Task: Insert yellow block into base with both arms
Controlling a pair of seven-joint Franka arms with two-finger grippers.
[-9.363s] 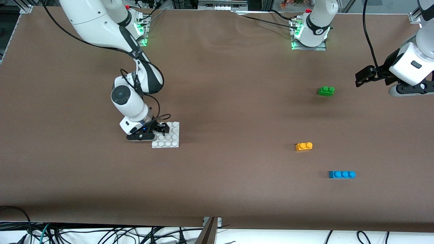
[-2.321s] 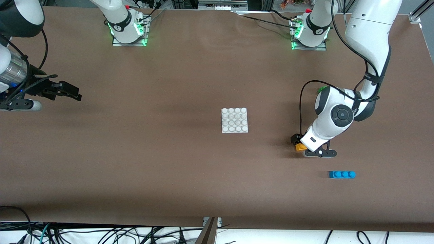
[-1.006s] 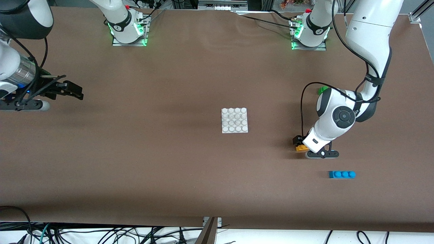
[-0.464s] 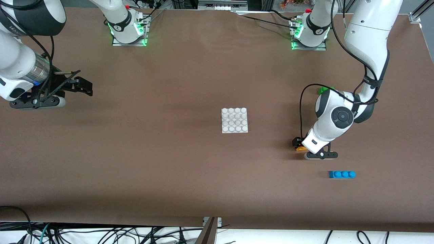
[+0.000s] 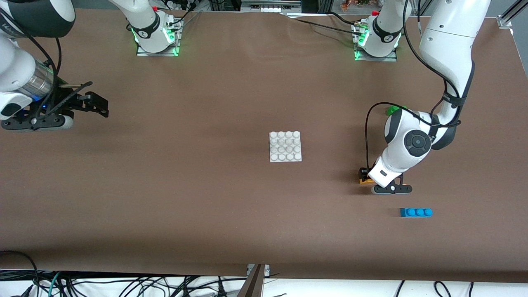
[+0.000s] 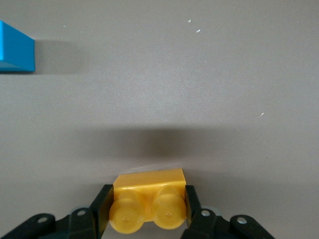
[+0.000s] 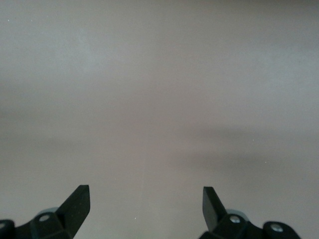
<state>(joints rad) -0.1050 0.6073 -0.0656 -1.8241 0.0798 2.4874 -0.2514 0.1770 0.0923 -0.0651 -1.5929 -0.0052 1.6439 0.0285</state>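
- I see the right gripper (image 5: 97, 104) hanging over bare table (image 5: 206, 206) at the right arm's end, well apart from every brick. That arm is still moving slowly away.
- Its fingers (image 7: 75, 201) are spread wide with nothing between them; the right wrist view shows only brown table surface past the tips.
- The right arm's upper links are cut off by the front view's edge, so I can't follow it back to its base there.
- The base (image 5: 285, 146) lies flat mid-table, studs up, nothing on it. It sits well apart from both grippers, between them along the table.
- The left gripper (image 5: 364, 176) is down at the table toward the left arm's end, fingers (image 6: 99, 209) pinching the yellow block (image 6: 148, 201) from both short ends.
- In the left wrist view the yellow block sits squarely between the pads, both studs facing the camera, pads touching its sides.
- I can't tell whether the block is resting on the table or just clear of it; there is a shadow on the table close by it.
- In the front view the left wrist covers most of the yellow block; only an orange sliver shows beside the fingertips.
- The blue brick (image 5: 416, 212) lies near the left gripper, nearer the front camera. The left wrist view catches only one corner of it.
- The green brick (image 5: 392, 109) is mostly hidden by the left arm's elbow; just an edge peeks out.
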